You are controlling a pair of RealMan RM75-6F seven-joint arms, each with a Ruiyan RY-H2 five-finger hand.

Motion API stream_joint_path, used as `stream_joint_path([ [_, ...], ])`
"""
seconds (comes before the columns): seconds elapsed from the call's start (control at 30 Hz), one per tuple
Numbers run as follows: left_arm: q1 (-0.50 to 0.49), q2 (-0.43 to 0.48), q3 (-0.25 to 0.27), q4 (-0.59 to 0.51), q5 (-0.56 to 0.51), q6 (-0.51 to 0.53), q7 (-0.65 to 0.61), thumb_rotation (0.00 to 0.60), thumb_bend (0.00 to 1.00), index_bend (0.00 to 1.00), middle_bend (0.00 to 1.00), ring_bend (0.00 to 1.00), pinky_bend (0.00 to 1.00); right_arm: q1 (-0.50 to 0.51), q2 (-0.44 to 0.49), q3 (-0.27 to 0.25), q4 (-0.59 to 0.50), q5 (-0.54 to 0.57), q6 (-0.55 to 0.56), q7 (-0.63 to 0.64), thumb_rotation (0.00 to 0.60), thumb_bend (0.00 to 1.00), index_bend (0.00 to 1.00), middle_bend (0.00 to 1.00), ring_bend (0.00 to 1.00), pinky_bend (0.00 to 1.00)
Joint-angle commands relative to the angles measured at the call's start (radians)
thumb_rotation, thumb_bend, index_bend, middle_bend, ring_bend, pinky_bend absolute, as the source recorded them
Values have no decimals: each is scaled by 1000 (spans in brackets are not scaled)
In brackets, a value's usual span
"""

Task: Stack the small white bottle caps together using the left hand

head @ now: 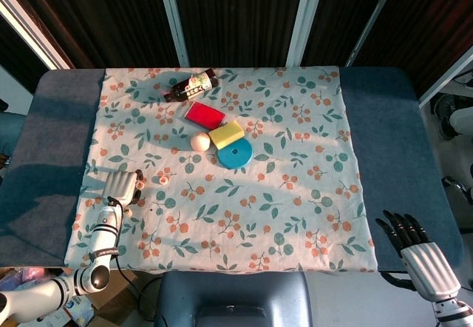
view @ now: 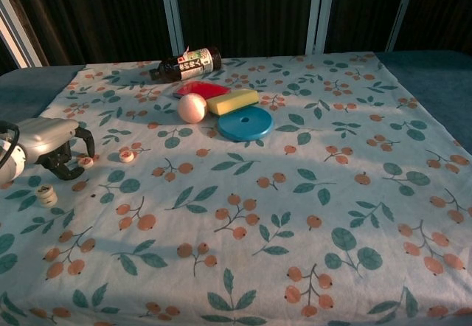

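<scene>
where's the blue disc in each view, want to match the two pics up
Head view: the blue disc lies on the tablecloth just left of picture centre, directly below the yellow block.
Chest view: the disc sits upper middle, in front of the same block.
Shared landmark: the pale ball left of the disc.

Robot lab or test room, floral cloth (head: pixel 295 194) on padded table (head: pixel 399 149), dark wall panels (head: pixel 236 16)

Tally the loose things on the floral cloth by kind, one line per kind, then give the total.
Small white bottle caps: 4
Brown bottle lying on its side: 1
Red block: 1
Yellow block: 1
Blue disc: 1
Pale ball: 1
Total: 9
</scene>
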Motion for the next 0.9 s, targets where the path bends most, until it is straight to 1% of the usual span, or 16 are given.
stream_joint_path([
  [0.03, -2, -4, 1, 6, 3, 3, -2, 600, 408, 391, 1000, 1000, 1000, -1, 1, 0, 0, 0, 3, 3, 600, 178, 0, 0, 0, 0],
  [0.2, -4, -13, 7, 25, 9, 5, -8, 600, 404, 433, 1000, 1000, 1000, -1, 1, 1, 1, 1, 3, 4, 600, 178, 0, 0, 0, 0],
  [0.47, -6, -21, 10, 39, 16, 6, -17, 600, 405, 464, 1000, 1000, 1000, -2, 0, 1, 0, 2, 2, 0, 600, 178, 0, 0, 0, 0],
  [0.63, -6, -26, 10, 46, 27, 13, -30, 600, 406, 518, 1000, 1000, 1000, -2, 0, 2, -1, 2, 3, 0, 600, 178, 0, 0, 0, 0],
  [0.8, 2, -8, 8, 13, 62, 41, -59, 600, 407, 564, 1000, 1000, 1000, -1, 0, 1, 0, 1, 1, 0, 600, 178, 0, 0, 0, 0],
  [0.9, 16, 30, 7, -50, 95, 69, -86, 600, 408, 570, 1000, 1000, 1000, -1, 0, 1, 0, 1, 2, 0, 600, 178, 0, 0, 0, 0],
])
